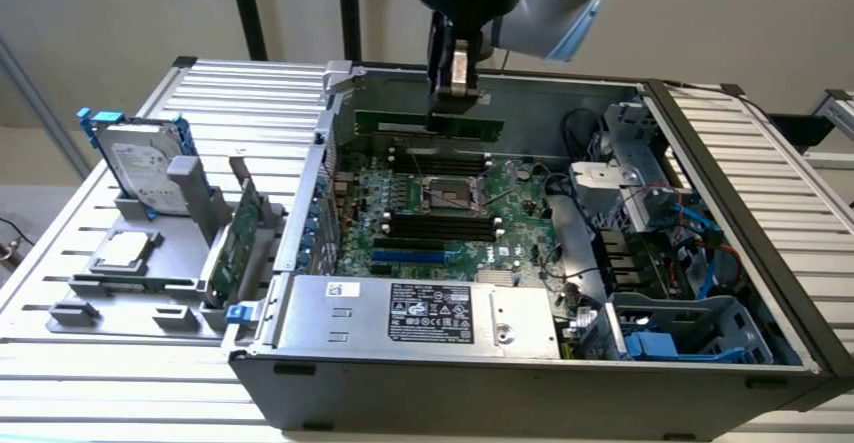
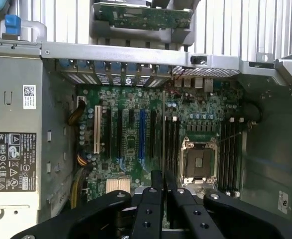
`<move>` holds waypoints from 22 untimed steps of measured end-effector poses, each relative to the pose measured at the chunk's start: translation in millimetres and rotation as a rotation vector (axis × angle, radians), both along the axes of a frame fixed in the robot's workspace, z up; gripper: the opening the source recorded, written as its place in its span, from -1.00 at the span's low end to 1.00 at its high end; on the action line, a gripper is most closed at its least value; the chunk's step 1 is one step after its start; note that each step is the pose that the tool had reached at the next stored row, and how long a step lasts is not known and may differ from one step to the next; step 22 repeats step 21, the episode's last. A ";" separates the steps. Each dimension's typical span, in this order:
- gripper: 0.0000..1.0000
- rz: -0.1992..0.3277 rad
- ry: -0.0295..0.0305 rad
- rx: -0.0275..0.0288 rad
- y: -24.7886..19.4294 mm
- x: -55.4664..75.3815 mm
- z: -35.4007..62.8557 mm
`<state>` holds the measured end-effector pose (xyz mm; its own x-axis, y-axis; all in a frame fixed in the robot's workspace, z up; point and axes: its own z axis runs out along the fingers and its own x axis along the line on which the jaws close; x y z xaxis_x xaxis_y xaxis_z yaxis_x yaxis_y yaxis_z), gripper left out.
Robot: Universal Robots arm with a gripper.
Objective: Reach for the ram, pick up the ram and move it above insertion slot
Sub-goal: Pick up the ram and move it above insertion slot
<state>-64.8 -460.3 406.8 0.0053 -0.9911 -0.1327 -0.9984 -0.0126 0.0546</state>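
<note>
The ram (image 1: 427, 123) is a long, thin green stick hanging level inside the open computer case, just above the far bank of black memory slots (image 1: 441, 153). My gripper (image 1: 450, 111) comes down from above and is shut on the ram's top edge near its middle. In the wrist view the ram (image 2: 163, 129) shows edge-on as a thin line running out from between the black fingers (image 2: 155, 181), over the slots (image 2: 171, 144) beside the CPU socket (image 2: 198, 162).
A second slot bank (image 1: 441, 225) lies on the socket's near side. The power supply (image 1: 427, 313) fills the case front; cables and drive cages (image 1: 667, 243) crowd the exterior view's right. Outside, a rack holds an expansion card (image 1: 247, 228) and a hard drive (image 1: 140, 168).
</note>
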 end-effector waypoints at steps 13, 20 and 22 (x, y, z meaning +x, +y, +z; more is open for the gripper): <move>-0.74 0.000 -0.0117 -0.0286 13.3 12.5 -0.3; -0.74 -0.001 -0.0203 -0.0286 13.4 12.5 -0.3; -0.74 -0.001 -0.0202 -0.0287 13.4 12.5 -0.3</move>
